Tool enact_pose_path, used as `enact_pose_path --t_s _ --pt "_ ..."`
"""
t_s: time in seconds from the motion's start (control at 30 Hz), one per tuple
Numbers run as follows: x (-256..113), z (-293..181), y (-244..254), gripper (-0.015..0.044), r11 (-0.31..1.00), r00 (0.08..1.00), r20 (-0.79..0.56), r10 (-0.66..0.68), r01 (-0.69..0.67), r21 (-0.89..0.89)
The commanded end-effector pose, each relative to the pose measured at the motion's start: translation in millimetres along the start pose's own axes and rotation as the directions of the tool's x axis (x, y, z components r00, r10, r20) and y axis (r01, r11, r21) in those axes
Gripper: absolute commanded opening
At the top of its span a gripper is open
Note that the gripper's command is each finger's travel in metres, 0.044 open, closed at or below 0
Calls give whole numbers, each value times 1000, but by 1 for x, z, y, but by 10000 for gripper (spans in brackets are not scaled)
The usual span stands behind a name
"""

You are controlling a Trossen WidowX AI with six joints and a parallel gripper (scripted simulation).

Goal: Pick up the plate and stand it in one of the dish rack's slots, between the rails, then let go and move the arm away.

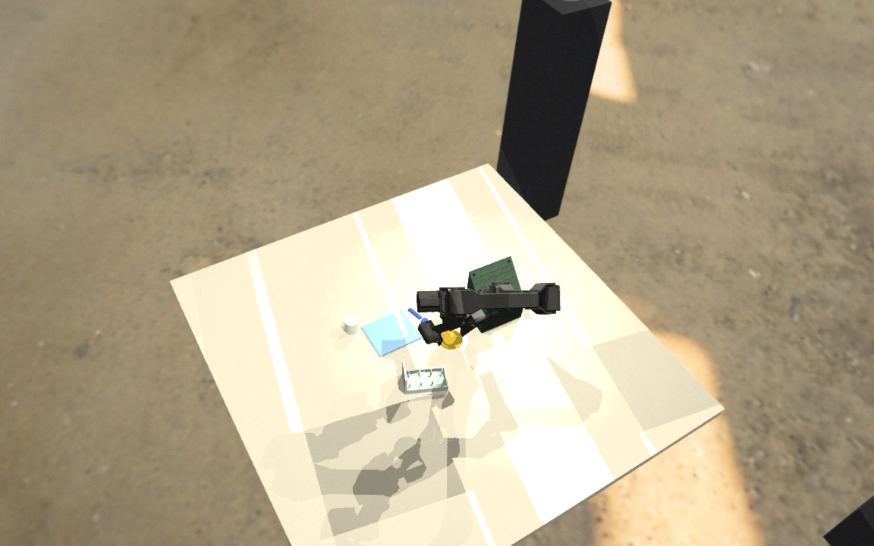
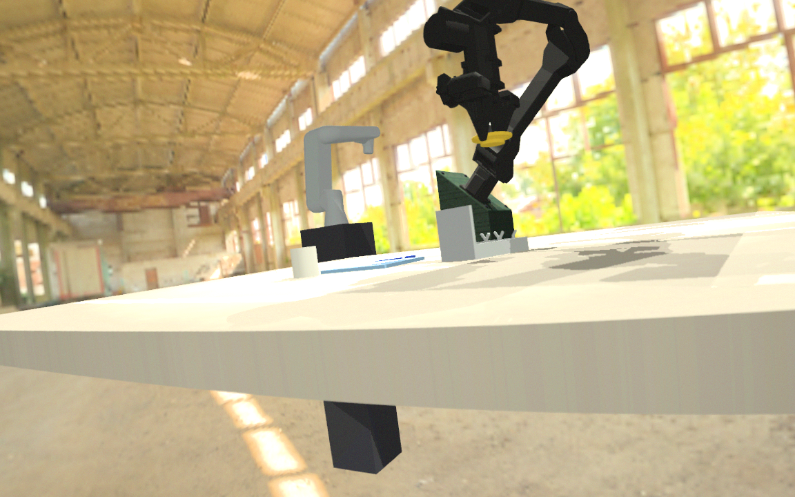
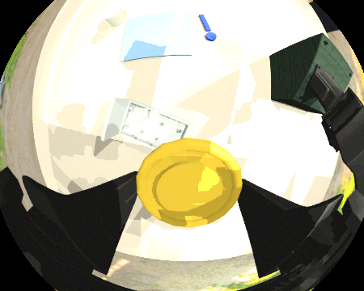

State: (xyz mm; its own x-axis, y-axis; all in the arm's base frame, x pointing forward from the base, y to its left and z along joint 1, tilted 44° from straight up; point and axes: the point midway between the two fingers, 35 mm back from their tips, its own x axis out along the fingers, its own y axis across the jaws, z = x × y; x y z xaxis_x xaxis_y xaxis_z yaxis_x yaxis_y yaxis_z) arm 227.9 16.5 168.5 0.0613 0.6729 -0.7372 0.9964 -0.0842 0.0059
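A yellow round plate (image 1: pixel 451 340) (image 2: pixel 491 139) (image 3: pixel 189 183) is held roughly flat, high above the table. My gripper (image 3: pixel 189 182) is shut on the plate, one finger at each side of its rim. In the exterior view the plate is well above the dish rack. The grey-white dish rack (image 1: pixel 404 388) (image 2: pixel 456 235) (image 3: pixel 115 117) stands on the table, with a tall panel at one end and short rails inside. It holds no plate. In the wrist view the plate hides a bit of the rack's near corner.
A light blue mat (image 1: pixel 385 334) (image 2: pixel 369 266) (image 3: pixel 150 32) lies beyond the rack, with a blue spoon (image 1: pixel 415 313) (image 3: pixel 205 23) beside it. A white cup (image 1: pixel 350 324) (image 2: pixel 305 262) (image 3: pixel 116 18) stands past the mat. My arm's base is on a dark green block (image 1: pixel 493 271) (image 2: pixel 493 219) (image 3: pixel 291 77).
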Motion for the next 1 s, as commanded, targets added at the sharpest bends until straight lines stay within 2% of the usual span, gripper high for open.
enact_pose_path --t_s 0.0,0.2,0.4,0.97 --pt "4 -11 -15 0 991 1000 -9 -8 9 136" --pt "8 -24 -33 0 950 1000 -15 -10 14 312" --pt "8 -24 -34 0 948 1000 -15 -10 14 317" --pt "50 9 -42 0 992 946 308 -99 71 101"
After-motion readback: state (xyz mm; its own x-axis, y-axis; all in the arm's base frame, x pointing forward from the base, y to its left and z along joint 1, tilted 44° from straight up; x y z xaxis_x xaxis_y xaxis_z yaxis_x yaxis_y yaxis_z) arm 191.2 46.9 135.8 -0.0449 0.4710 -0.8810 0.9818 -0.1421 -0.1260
